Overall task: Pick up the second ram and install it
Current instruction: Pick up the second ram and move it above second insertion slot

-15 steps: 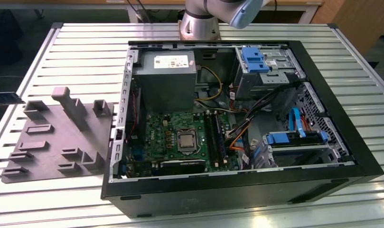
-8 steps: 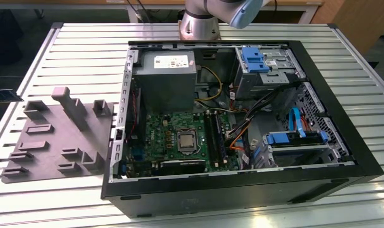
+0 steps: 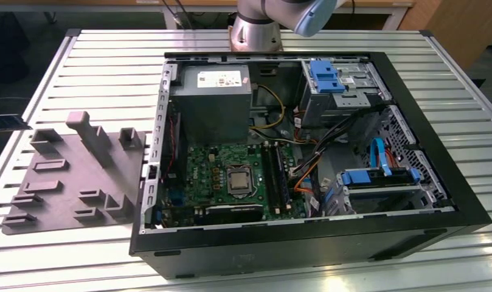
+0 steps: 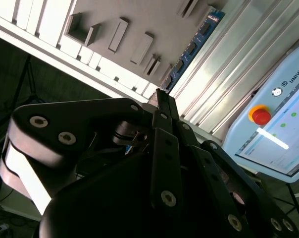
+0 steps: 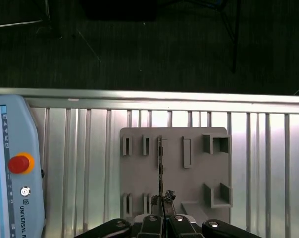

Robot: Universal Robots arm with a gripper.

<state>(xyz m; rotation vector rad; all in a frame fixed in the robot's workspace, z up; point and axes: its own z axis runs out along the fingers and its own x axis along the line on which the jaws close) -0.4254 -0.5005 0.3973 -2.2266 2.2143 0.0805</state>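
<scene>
One memory stick, the second ram (image 4: 191, 49), is pinched near the middle of its length by the gripper (image 4: 162, 94), whose black fingers are shut on the board's broad faces. The stick's long axis lies about level, crosswise to the downward-pointing fingers. Neither end touches the grey fixture plate. The second wrist view shows the ram's broad face, a blue-green board with a row of small black chips running along its length. In the first wrist view the ram (image 5: 160, 163) is seen edge-on as a thin dark line rising from the gripper (image 5: 162, 198) across the fixture plate (image 5: 196, 173), between two of the plate's narrow slots. A teach pendant (image 5: 16, 198) with a red button (image 5: 19, 163) lies on the slatted aluminium table (image 5: 80, 148) near the plate.

In the exterior view the fixture plate (image 3: 67, 182) sits at 9 o'clock from the open computer case (image 3: 311, 249), just beside it on the table (image 3: 92, 55). Inside the case, the long black memory slots (image 3: 276, 173) run from 12 to 6 o'clock on the green motherboard (image 3: 221, 164), at 3 o'clock from the processor socket (image 3: 239, 180). The arm's base (image 3: 258, 27) stands at 12 o'clock from the case.
</scene>
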